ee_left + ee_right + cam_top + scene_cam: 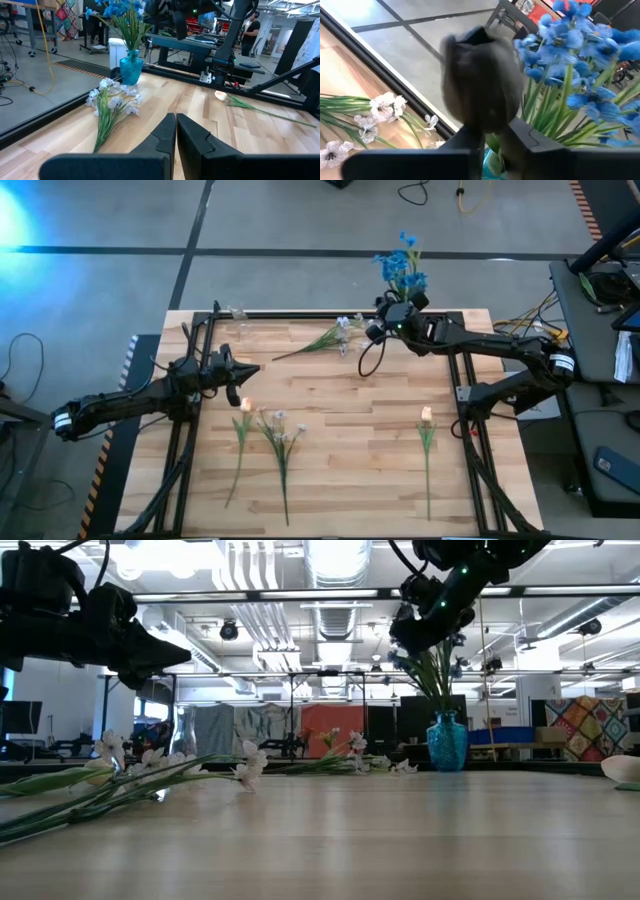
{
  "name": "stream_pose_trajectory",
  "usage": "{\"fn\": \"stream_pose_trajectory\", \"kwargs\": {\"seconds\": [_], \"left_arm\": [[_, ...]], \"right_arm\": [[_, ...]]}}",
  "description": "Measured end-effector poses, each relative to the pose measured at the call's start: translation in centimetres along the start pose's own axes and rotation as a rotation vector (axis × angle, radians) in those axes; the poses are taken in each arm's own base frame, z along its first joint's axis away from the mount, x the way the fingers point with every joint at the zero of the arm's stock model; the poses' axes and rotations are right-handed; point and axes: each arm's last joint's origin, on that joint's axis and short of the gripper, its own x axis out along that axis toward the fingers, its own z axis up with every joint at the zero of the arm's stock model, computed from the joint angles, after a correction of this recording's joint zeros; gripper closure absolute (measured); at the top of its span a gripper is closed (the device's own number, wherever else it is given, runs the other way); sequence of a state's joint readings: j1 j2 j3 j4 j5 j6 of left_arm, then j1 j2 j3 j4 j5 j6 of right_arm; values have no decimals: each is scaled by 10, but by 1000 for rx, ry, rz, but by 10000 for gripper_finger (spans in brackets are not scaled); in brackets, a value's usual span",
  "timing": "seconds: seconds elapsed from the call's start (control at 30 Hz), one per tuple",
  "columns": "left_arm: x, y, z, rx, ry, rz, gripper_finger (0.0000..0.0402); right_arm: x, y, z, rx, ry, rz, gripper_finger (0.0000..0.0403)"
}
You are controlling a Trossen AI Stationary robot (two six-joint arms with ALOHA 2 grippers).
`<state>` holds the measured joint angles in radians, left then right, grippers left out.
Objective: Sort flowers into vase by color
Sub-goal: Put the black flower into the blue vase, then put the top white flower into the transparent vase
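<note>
The right gripper (pixel 398 312) hung just beside the blue flowers (pixel 401 267) standing in a blue vase (pixel 447 741) at the table's far edge; whether its fingers held a stem was impossible to tell. The left gripper (pixel 243 372), fingers pressed together and empty, hovered over the wooden table (pixel 350 470). White flowers (pixel 335 335) and peach flowers (pixel 427 442) lay flat on the boards.

1. Blue flowers (pixel 402 265): bunch standing upright in a blue glass vase (pixel 447 741) at the table's far edge, right of centre.
2. White-lilac spray (pixel 325 337): lying flat near the far edge, blossoms pointing toward the vase.
3. Peach bud stem (pixel 242 435): flat, left of centre.
4. Second white-lilac stem (pixel 281 440): flat, just beside it.
5. Second peach bud stem (pixel 427 445): flat, alone on the right.
</note>
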<state>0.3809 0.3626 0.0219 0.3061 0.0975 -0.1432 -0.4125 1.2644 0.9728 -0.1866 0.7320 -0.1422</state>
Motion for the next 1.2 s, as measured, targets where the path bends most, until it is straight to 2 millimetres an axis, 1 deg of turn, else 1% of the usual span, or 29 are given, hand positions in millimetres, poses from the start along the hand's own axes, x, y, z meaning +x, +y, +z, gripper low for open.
{"fn": "stream_pose_trajectory", "kwargs": {"seconds": [0.27, 0.47, 0.7, 0.87, 1.1, 1.2], "left_arm": [[0, 0, 0, 0, 0, 0, 402], [0, 0, 0, 0, 0, 0, 402], [0, 0, 0, 3, 0, 0, 402], [0, 0, 0, 3, 0, 0, 402], [0, 0, 0, 3, 0, 0, 402], [0, 0, 0, 3, 0, -3, 402]], "right_arm": [[-5, -5, 14, 23, -21, -1, 262], [-14, -16, 28, 23, 25, 6, 221], [-33, -34, 49, 43, 85, 25, 202], [-45, -43, 65, 62, 67, 71, 202], [-58, -45, 78, 60, 17, 99, 202], [-63, -42, 81, 19, -4, 117, 203]]}}
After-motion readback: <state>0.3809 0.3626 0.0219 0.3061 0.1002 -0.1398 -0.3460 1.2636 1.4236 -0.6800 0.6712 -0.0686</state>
